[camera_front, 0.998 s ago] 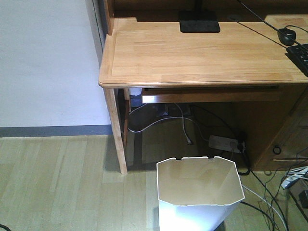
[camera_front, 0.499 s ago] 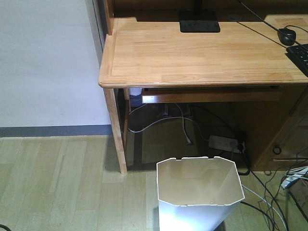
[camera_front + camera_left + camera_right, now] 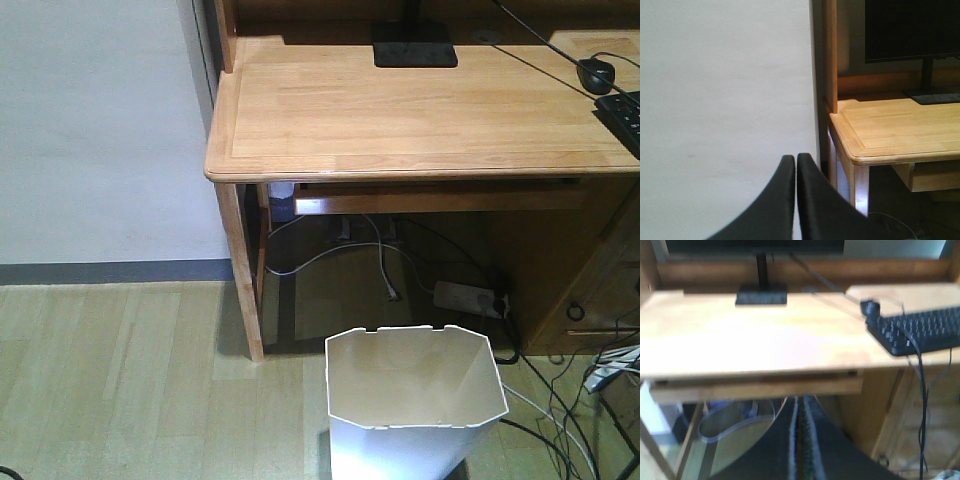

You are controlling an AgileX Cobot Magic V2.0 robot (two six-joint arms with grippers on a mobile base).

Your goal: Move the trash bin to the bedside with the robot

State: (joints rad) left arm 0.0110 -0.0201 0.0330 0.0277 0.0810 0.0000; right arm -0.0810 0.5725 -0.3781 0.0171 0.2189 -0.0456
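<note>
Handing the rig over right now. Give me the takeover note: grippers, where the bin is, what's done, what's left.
Left gripper: shut, empty, facing the wall beside the desk corner.
Right gripper: shut, empty, aimed under the desk top; that view is blurred.
Trash bin: upright on the floor in front of the desk, looks empty, neither gripper on it.
Bedside: not in any view.
Done: nothing visible; the bin is not grasped.
Left: open a gripper, take the rim, drive to the bedside, set it down.
</note>
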